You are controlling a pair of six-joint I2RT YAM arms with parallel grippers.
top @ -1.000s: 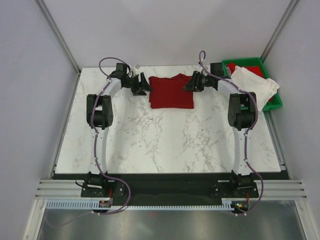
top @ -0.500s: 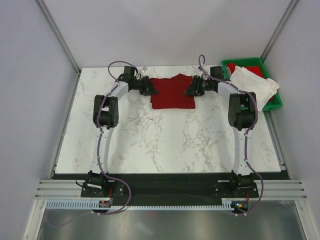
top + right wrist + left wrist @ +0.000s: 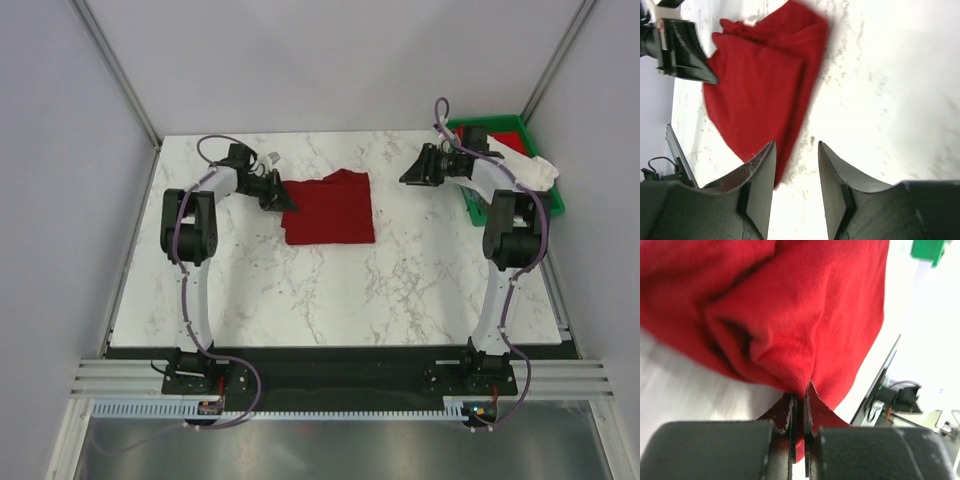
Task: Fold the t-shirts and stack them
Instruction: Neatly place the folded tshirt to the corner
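- The red shirt point(image 3: 330, 210) lies folded into a rough rectangle on the marble table point(image 3: 330, 300), in the far half and a little left of the middle.
- The left gripper point(image 3: 278, 197) sits at the shirt's left edge, its jaws pinched tight on a fold of the red cloth. The left wrist view shows that gripper point(image 3: 800, 400) with the red shirt point(image 3: 805, 315) bunched just past its closed fingertips.
- The right gripper point(image 3: 410, 178) hangs to the right of the shirt, apart from it, jaws spread and holding nothing. In the right wrist view tabletop shows across most of the gap of this gripper point(image 3: 796, 145), with part of the red shirt point(image 3: 755, 100) beside the left finger.
- At the far right corner sits a green bin point(image 3: 550, 208), with the white shirt point(image 3: 525, 167) heaped in it and spilling over its right rim.
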